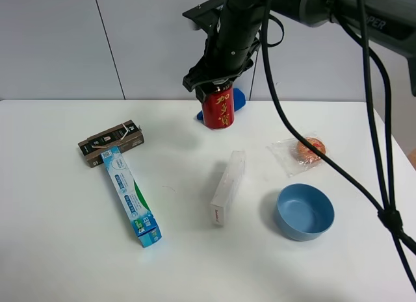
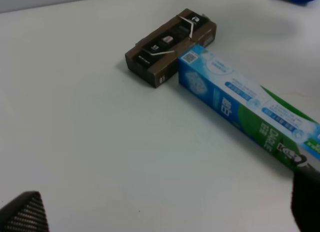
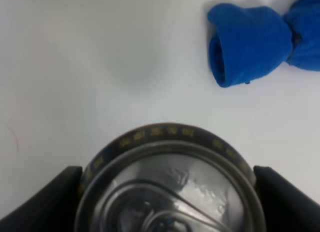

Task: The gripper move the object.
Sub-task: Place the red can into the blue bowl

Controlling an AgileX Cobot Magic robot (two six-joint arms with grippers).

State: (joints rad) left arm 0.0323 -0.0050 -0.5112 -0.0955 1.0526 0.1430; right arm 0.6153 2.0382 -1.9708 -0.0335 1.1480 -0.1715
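The red can [image 1: 218, 108] with yellow characters is held upright in the air over the back middle of the white table [image 1: 52, 237]. My right gripper [image 1: 217, 89] comes down from above and is shut on the can's upper part. In the right wrist view the can's silver pull-tab top [image 3: 170, 184] fills the space between the black fingers [image 3: 42, 202] of the right gripper [image 3: 167, 209]. My left gripper [image 2: 162, 212] is open and empty above bare table, and does not show in the exterior high view.
A blue cloth [image 1: 238, 99] lies just behind the can. A brown box [image 1: 110, 143] and a blue toothpaste box [image 1: 130, 195] lie at the left. A white box [image 1: 227, 188] lies in the middle. A blue bowl [image 1: 304, 211] and a wrapped round snack [image 1: 305, 151] are at the right.
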